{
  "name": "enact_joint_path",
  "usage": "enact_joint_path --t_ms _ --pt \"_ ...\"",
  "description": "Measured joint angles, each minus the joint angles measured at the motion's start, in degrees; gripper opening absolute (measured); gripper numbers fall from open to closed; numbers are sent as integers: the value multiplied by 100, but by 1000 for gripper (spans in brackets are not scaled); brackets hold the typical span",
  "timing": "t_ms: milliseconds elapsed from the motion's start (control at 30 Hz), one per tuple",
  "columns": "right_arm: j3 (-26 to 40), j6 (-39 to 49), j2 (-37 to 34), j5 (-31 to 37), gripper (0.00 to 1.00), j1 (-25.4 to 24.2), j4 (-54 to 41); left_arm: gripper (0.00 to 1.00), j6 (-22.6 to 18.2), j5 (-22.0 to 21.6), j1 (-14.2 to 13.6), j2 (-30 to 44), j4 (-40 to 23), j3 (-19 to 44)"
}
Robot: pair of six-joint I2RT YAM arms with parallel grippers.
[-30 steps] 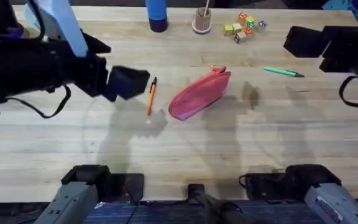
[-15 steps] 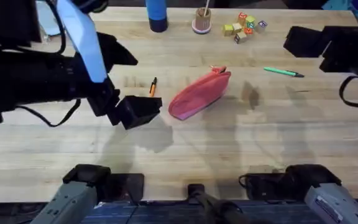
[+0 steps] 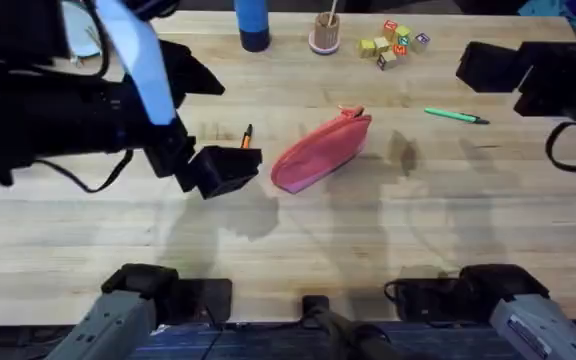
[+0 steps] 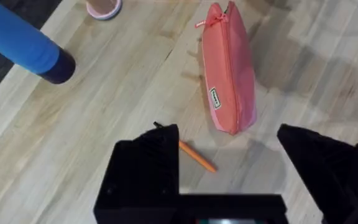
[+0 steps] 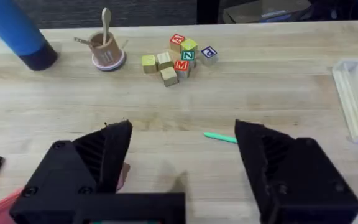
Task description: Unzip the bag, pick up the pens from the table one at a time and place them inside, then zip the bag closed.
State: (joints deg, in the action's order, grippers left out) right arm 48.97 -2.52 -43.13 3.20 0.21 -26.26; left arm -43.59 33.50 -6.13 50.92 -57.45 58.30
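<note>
The pink-red bag (image 3: 320, 152) lies slanted at mid-table, its zipper shut; the left wrist view shows the bag (image 4: 229, 68) just beyond my fingers. The orange pen (image 3: 246, 137) lies left of it, its lower part hidden under my left gripper (image 3: 223, 170). In the left wrist view the orange pen (image 4: 197, 155) lies beside one finger, and the left gripper (image 4: 227, 140) is open and empty. The green pen (image 3: 456, 116) lies to the right on the table (image 3: 368, 240). My right gripper (image 3: 483, 65) hovers open at the far right; the green pen (image 5: 219, 137) shows between its fingers, well below.
Along the far edge stand a blue bottle (image 3: 252, 25), a small cup with a stick (image 3: 324, 35) and several letter blocks (image 3: 393, 42). A clear plastic box (image 5: 356, 93) sits at the right end.
My left arm has swung right and toward the near side, and its gripper now covers the lower part of the orange pen. The right arm, bag and green pen have not moved.
</note>
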Motion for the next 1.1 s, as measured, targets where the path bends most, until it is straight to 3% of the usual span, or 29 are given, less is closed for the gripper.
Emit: enact_joint_path --t_ms 267,600,1100 --pt "0 90 0 0 996 0 0 995 0 -3 -43 727 -22 0" --pt "0 130 1 0 997 0 0 995 -310 -1 -391 1651 14 0" --pt "0 432 0 0 996 0 0 995 -431 39 -415 2559 422 0"
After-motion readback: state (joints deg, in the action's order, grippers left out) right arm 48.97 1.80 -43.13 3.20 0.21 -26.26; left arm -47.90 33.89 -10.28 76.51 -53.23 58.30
